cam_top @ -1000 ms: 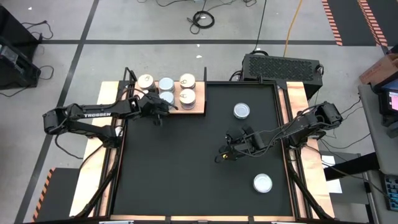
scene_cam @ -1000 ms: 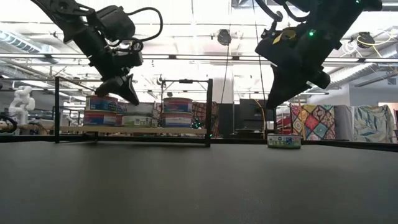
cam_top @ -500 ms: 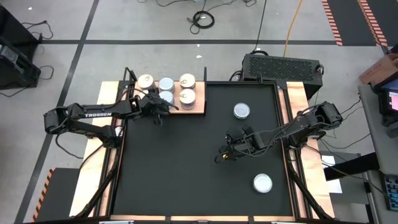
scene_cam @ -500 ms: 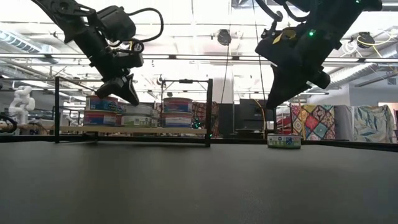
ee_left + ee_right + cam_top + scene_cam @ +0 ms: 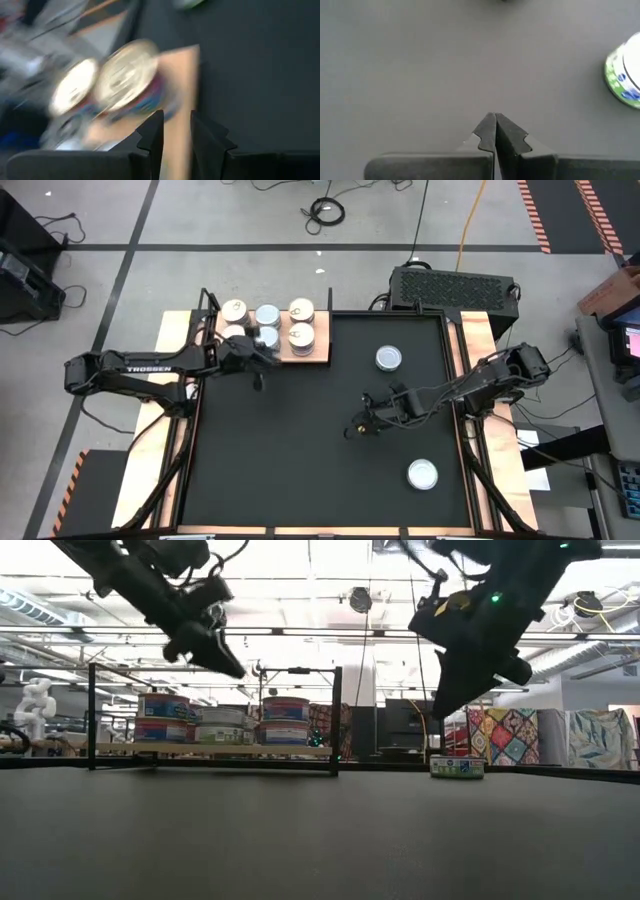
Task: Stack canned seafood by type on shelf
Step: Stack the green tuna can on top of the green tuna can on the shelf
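The left gripper, fingers slightly apart and empty, hung just beside the stacked tins on the wooden shelf. The right gripper, pinched closed, hovered between two loose tins.

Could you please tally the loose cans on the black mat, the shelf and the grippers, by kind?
Loose cans: 2
Shelf: 1
Grippers: 2 (left gripper, right gripper)
Total: 5
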`<state>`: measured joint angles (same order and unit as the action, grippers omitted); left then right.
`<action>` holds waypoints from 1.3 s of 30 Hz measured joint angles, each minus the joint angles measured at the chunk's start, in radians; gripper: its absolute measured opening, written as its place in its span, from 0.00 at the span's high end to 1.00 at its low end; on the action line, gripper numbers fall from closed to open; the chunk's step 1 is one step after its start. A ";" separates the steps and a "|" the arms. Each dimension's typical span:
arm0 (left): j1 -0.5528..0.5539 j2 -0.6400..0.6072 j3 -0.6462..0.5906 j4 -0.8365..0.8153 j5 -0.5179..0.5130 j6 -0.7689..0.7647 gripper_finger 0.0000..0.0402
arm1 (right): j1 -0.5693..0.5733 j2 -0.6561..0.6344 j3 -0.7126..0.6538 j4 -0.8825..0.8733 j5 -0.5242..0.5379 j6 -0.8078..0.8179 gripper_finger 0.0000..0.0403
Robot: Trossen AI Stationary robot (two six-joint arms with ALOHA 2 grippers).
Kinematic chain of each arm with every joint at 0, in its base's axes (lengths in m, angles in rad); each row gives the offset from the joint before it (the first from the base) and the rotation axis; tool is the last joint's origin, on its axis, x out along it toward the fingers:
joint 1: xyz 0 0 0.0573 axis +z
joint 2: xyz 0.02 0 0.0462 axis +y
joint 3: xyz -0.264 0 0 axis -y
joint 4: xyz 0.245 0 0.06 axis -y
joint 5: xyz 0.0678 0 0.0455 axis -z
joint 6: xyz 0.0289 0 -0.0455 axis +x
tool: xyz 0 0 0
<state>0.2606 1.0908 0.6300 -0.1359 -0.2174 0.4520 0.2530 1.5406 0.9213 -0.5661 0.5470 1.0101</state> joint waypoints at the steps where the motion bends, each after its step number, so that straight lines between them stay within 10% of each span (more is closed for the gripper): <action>1: -0.016 0.000 0.000 0.010 0.057 -0.002 0.75 | -0.017 0.000 0.006 -0.019 -0.021 0.004 1.00; 11: -0.155 0.104 0.000 0.214 0.320 0.052 0.75 | -0.310 0.000 0.050 -0.249 -0.087 -0.028 1.00; 30: -0.242 0.241 0.000 0.343 0.339 0.080 0.75 | -0.779 0.000 0.050 -0.214 -0.007 -0.376 1.00; 39: -0.244 0.241 0.000 0.343 0.339 0.080 0.75 | -0.885 0.087 0.049 -0.187 -0.157 -0.456 1.00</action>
<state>0.0165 1.3319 0.6296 0.2073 0.1211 0.5316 -0.6318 1.6273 0.9704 -0.7534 0.3897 0.5537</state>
